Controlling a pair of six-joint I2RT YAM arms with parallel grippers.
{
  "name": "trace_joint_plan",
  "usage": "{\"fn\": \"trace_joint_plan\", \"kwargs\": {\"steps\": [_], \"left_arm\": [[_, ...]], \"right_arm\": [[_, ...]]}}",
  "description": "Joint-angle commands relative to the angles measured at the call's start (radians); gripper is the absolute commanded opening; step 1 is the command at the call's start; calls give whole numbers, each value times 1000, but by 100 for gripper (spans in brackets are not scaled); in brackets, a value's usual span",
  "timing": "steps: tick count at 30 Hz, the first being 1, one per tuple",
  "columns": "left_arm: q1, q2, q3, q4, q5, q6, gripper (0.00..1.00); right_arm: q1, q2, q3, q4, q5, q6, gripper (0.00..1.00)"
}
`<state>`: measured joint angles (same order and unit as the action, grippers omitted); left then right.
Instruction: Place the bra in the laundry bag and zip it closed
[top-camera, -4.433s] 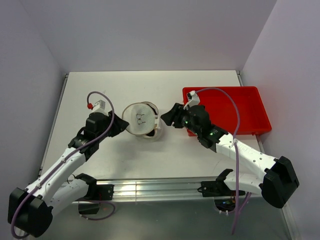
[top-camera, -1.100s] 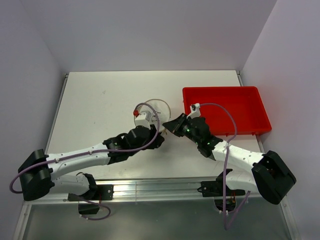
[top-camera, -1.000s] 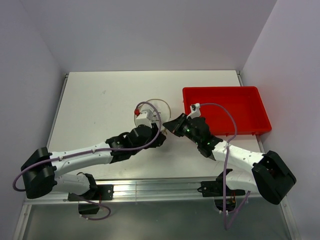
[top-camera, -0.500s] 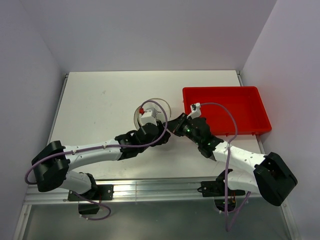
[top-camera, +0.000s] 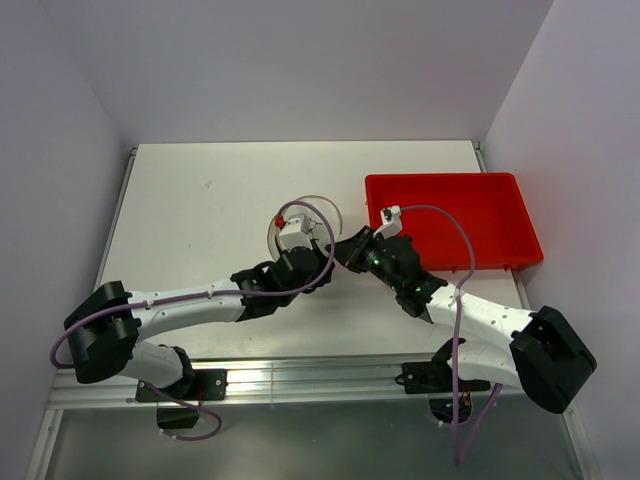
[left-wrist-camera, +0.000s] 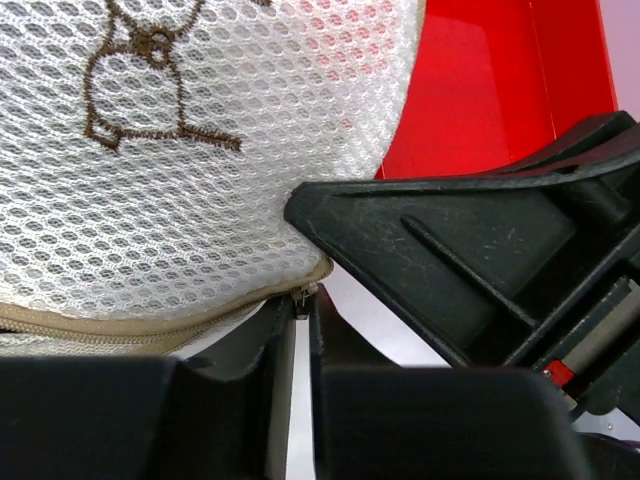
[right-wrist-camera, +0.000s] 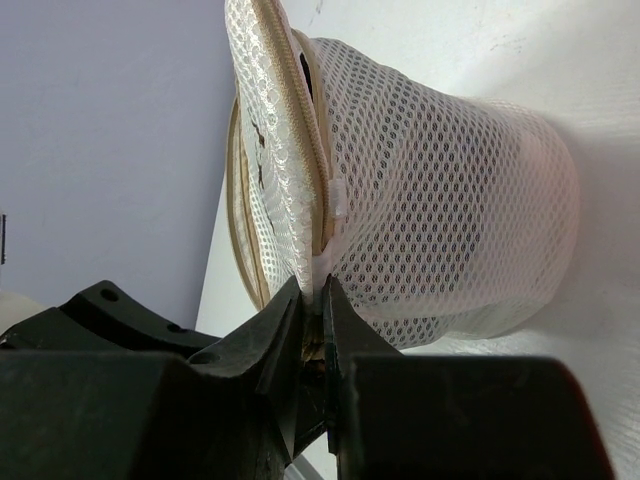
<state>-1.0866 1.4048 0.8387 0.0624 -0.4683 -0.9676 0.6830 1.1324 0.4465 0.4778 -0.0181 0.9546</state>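
The laundry bag (top-camera: 318, 206) is a white mesh cylinder standing upright at mid-table, mostly covered by both grippers. In the left wrist view its lid (left-wrist-camera: 190, 150) carries a brown stitched mark above a beige zip band. My left gripper (left-wrist-camera: 302, 308) is shut on the small metal zip pull (left-wrist-camera: 300, 296) at the lid's edge; from above the left gripper (top-camera: 322, 262) sits at the bag's near right side. My right gripper (right-wrist-camera: 322, 296) is shut on the white tab at the bag's (right-wrist-camera: 450, 200) rim seam, and from above it (top-camera: 346, 251) meets the left one. The bra is hidden.
The red plastic bin (top-camera: 450, 215) stands just right of the bag, behind the right arm; it also shows in the left wrist view (left-wrist-camera: 480, 90). The white table (top-camera: 190, 200) stretches out to the left and back. Both arms cross the near middle.
My left arm swung from the bag's left side across to its near right side, meeting the right gripper. The bag's lid, once facing up, is now mostly covered. Little moved in the last half second.
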Motion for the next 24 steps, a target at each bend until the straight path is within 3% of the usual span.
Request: {"fn": "trace_joint_plan", "kwargs": {"steps": [1, 3, 9, 14, 19, 24], "left_arm": [[-2, -23, 19, 66, -61, -2, 13], [-4, -24, 22, 51, -64, 7, 0], [-4, -76, -36, 30, -61, 21, 0], [8, -213, -162, -113, -124, 1, 0], [141, -486, -337, -249, -109, -10, 0], [255, -656, -359, -343, -139, 21, 0]], "right_arm": [[15, -31, -5, 18, 4, -22, 0], [15, -29, -3, 16, 4, -25, 0], [12, -10, 4, 12, -3, -34, 0], [-52, -20, 50, -33, -94, -76, 0], [-98, -16, 122, -120, -134, -140, 0], [-126, 88, 239, -156, -226, -207, 0]]}}
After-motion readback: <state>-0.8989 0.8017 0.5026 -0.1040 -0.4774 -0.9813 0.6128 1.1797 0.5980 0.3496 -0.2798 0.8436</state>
